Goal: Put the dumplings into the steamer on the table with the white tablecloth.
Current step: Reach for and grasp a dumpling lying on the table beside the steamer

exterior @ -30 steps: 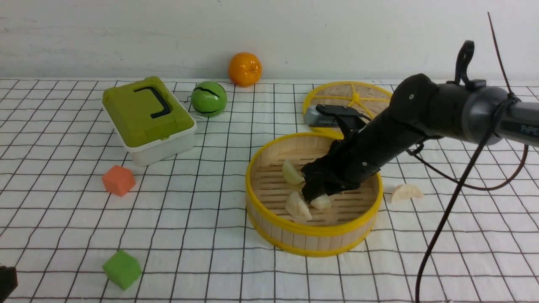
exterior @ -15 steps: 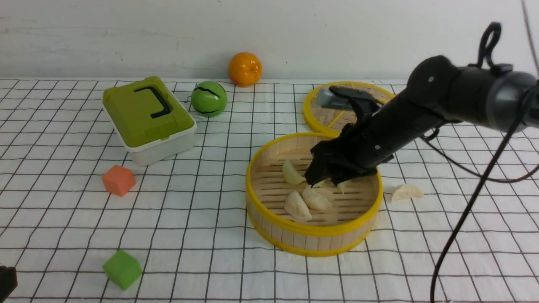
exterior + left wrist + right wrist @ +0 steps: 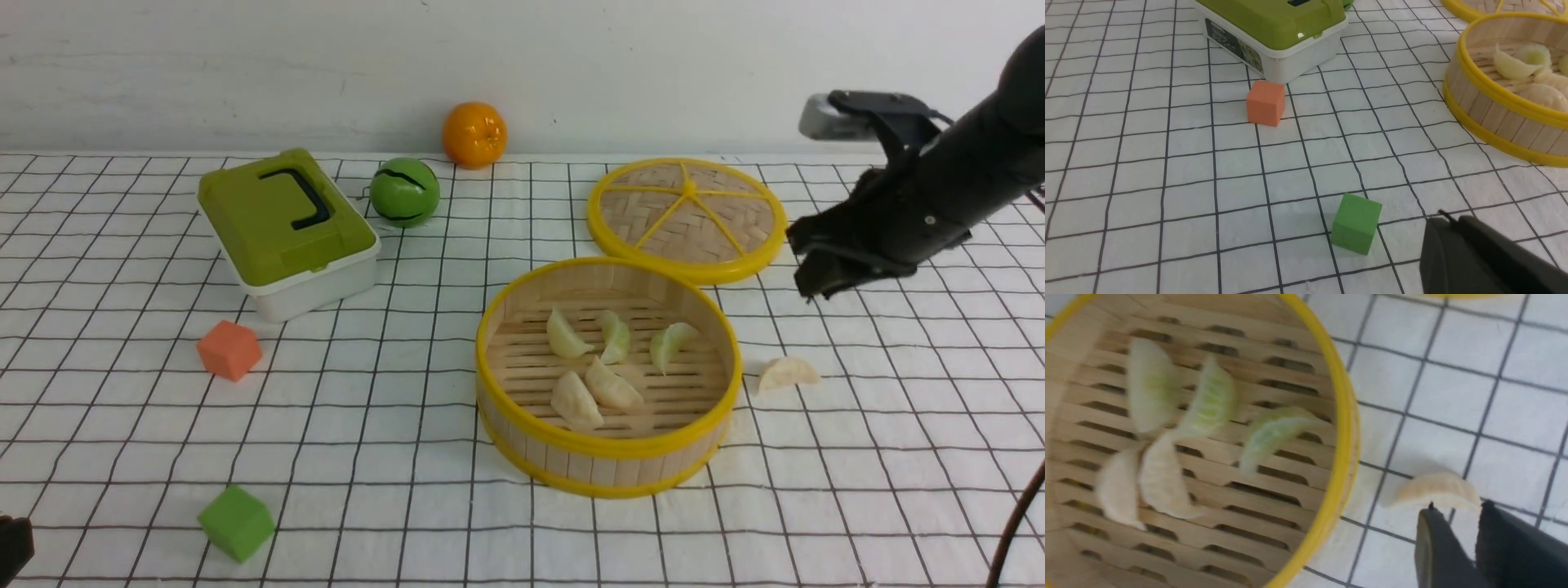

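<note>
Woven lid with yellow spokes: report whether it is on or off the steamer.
Off: the lid lies behind the steamer, whose slatted floor and dumplings show uncovered.

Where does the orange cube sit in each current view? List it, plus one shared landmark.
Front view: left of centre, near the box's front corner, the orange cube.
Left wrist view: upper middle, just below the box.
Right wrist view: not in it.
Shared landmark: the steamer's yellow rim, in all three.

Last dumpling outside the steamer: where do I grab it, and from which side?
Pinch the dumpling across its thin middle, probably from above, one jaw each side of the crescent. It lies alone beside the steamer, narrow and lengthwise.
</note>
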